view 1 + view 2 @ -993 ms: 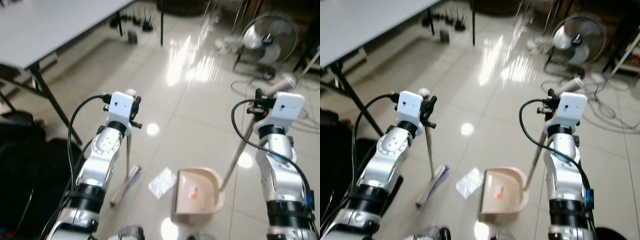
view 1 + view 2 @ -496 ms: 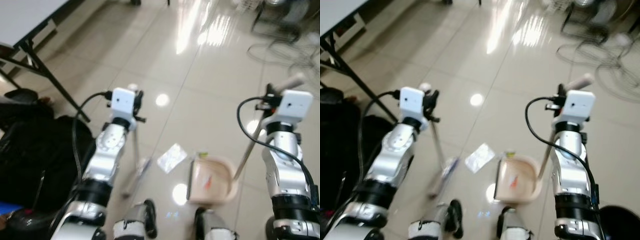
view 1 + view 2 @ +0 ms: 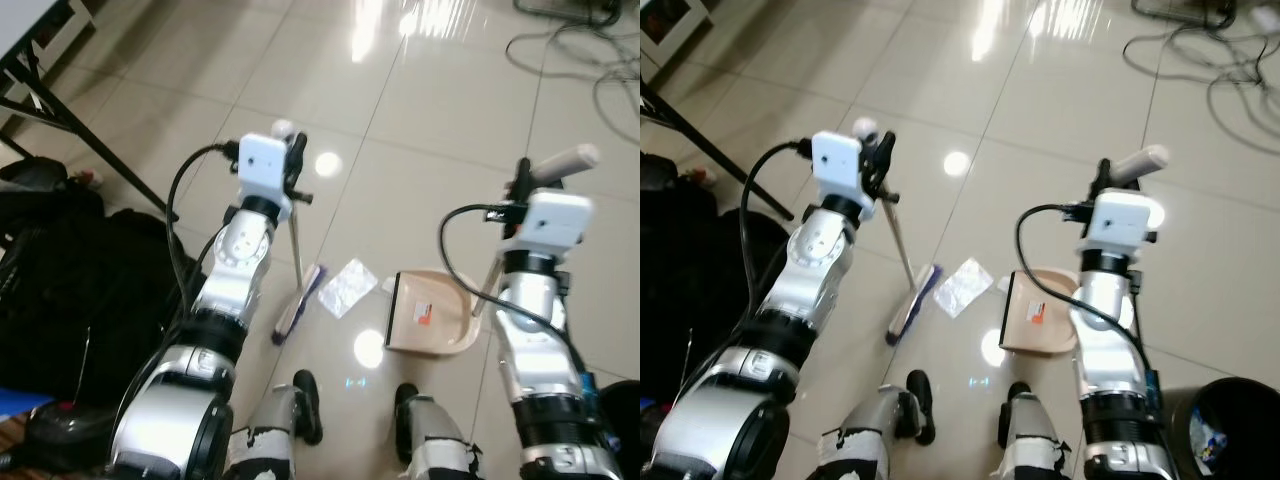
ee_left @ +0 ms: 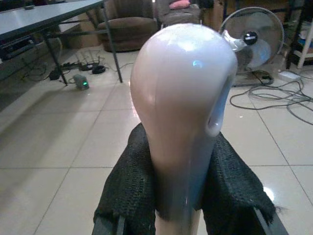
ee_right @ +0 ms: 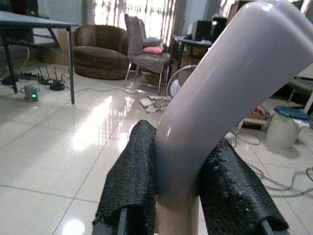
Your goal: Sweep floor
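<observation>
Camera has tilted further down since a second ago, so the fan and table top have left the head views and the robot's own feet (image 3: 300, 405) now show at the bottom; broom head and dustpan sit closer together than before. Left hand (image 3: 292, 165) is clamped on the top of the broom (image 3: 296, 300) handle, its fingers (image 4: 127, 191) pressed against both sides of the rounded pale knob. Broom stands nearly upright, bristle head on the tiled floor (image 3: 420, 110) just left of a crumpled clear wrapper (image 3: 347, 287). Right hand (image 3: 522, 180) is closed on the dustpan (image 3: 428, 315) handle, fingers (image 5: 134, 181) gripping the bent grey grip. Beige pan lies flat on the floor just right of the wrapper, a small red-orange label stuck inside it. Around: black bags (image 3: 70, 290) piled at the robot's left, a black leg of the surface (image 3: 90, 150) beside them, loose cables (image 3: 590, 60) on the floor ahead to the right, a dark bin (image 3: 1225, 420) by the right foot. Left wrist view shows a standing fan (image 4: 250, 39), a sofa (image 4: 132, 27) and power strips on the floor in the distance.
</observation>
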Motion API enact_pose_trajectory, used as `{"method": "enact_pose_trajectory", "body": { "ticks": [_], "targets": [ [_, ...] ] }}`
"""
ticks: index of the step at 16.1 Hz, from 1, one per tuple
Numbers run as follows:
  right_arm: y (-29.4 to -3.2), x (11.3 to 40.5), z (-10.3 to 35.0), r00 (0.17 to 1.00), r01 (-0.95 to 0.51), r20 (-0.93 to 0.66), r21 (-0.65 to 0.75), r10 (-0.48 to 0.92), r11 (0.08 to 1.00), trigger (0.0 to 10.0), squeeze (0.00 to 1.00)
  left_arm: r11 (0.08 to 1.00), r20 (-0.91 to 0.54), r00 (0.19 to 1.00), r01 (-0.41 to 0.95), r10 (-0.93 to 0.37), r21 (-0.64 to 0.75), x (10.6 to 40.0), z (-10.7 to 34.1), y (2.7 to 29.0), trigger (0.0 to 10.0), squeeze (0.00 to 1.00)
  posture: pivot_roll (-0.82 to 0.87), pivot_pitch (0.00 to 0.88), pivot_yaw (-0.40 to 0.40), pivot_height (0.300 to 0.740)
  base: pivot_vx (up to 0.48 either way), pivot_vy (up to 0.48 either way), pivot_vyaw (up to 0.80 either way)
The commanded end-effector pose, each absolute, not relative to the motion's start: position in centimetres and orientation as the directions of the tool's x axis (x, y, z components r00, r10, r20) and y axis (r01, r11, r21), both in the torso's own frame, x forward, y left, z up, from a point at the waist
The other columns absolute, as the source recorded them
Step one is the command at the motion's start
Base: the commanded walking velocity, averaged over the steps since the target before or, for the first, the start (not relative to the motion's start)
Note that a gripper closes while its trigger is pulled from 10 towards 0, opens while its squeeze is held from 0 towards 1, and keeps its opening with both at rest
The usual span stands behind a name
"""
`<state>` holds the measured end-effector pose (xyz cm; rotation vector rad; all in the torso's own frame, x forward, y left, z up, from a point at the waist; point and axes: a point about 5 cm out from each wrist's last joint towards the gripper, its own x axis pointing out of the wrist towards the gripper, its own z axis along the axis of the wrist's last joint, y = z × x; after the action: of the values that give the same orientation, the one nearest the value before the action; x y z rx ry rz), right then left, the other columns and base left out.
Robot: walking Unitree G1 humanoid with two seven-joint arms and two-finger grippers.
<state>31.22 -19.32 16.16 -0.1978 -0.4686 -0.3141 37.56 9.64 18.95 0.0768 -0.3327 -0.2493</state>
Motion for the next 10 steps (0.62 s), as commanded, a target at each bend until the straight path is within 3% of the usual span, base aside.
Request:
{"method": "enact_pose_trajectory", "body": {
  "ticks": [1, 7, 10],
  "targets": [
    [-19.0, 31.1, 15.6, 0.836, 0.362, 0.482, -0.128, -0.261, 0.923, 10.0, 0.0, 0.957, 0.331, 0.897, 0.271, -0.291, 0.107, 37.6, 19.1, 8.7, 10.0, 0.0, 0.04, 0.41, 0.146, 0.74, 0.0, 0.0, 0.0],
    [-18.2, 31.4, 14.4, 0.824, 0.426, 0.474, -0.155, -0.311, 0.891, 10.0, 0.0, 0.883, 0.335, 0.82, 0.458, -0.464, 0.102, 37.0, 19.2, 2.8, 10.0, 0.0, 0.03, 0.399, 0.161, 0.74, 0.0, 0.0, 0.0],
    [-16.6, 31.6, 13.5, 0.847, 0.412, 0.44, -0.191, -0.297, 0.891, 10.0, 0.0, 0.859, 0.356, 0.807, 0.512, -0.471, -0.024, 36.9, 19.9, 1.1, 10.0, 0.0, 0.03, 0.386, 0.167, 0.74, 0.0, 0.0, 0.0]
  ]
}}
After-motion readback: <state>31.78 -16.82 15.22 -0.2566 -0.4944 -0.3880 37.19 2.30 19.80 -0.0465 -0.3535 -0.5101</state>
